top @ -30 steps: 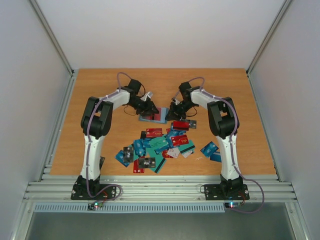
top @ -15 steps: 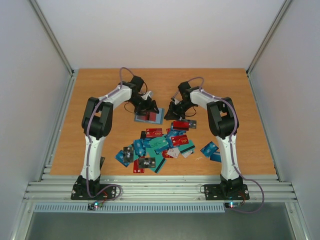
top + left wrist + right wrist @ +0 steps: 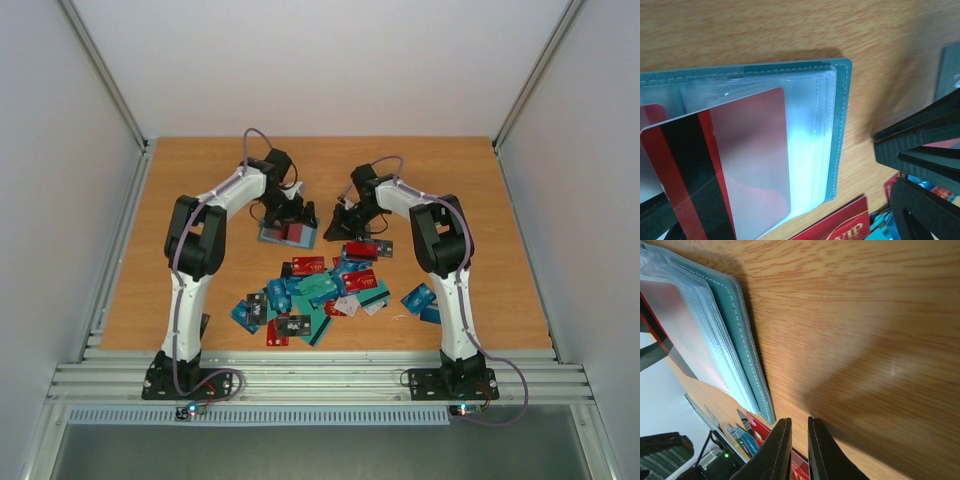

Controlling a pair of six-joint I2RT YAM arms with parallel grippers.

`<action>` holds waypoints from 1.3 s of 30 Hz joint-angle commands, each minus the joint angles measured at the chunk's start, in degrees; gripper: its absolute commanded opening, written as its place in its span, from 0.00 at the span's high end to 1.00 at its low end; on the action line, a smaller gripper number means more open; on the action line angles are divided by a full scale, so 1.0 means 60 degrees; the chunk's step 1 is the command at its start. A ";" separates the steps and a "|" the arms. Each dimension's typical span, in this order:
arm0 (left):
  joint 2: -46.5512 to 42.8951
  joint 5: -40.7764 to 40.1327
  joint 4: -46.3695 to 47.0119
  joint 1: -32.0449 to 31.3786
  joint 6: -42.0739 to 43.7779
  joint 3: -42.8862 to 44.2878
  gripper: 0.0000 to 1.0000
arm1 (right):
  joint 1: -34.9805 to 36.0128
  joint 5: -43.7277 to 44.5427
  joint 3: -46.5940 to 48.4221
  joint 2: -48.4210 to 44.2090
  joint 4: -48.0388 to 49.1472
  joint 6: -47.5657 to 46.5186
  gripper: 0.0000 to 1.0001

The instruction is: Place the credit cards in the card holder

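The card holder [image 3: 268, 236] lies open on the table between both grippers; its teal edge [image 3: 841, 125] frames clear sleeves. A red credit card [image 3: 740, 150] with a black stripe lies over a sleeve, one end sticking out. My left gripper [image 3: 292, 218] stands open just above the holder, its fingers wide on either side of that card and apart from it. My right gripper [image 3: 799, 450] is shut with nothing between its fingers, tips low over bare wood just right of the holder [image 3: 740, 335]. More credit cards [image 3: 320, 290] lie heaped nearer the arms.
A red VIP card [image 3: 840, 227] lies just beside the holder's near edge. Two stray blue cards [image 3: 422, 300] sit right of the heap. Grey walls enclose the table, and a metal rail [image 3: 320, 380] runs along its near edge.
My left gripper has opened wide and let go of the red card. The holder has slid a little to the left, and both grippers have followed it.
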 commanded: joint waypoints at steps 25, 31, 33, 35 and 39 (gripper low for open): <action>-0.1748 -0.1690 -0.0382 0.0433 0.0181 -0.0510 0.01 | 0.0269 0.0022 0.0295 0.0251 0.0329 0.0472 0.88; -0.1565 -0.1287 0.0048 0.0437 0.0271 -0.0679 0.06 | 0.0376 -0.0073 0.0378 0.0274 0.0480 0.0630 0.88; -0.1476 -0.1295 0.0245 0.0444 0.0174 -0.0805 0.07 | 0.0438 -0.0123 0.0429 0.0274 0.0520 0.0662 0.88; -0.1252 -0.1183 0.0272 0.0470 0.0140 -0.0769 0.09 | 0.0511 -0.0179 0.0483 0.0273 0.0590 0.0694 0.88; -0.0909 -0.1026 0.0304 0.0481 0.0116 -0.0775 0.11 | 0.0639 -0.0206 0.0609 0.0333 0.0563 0.0710 0.88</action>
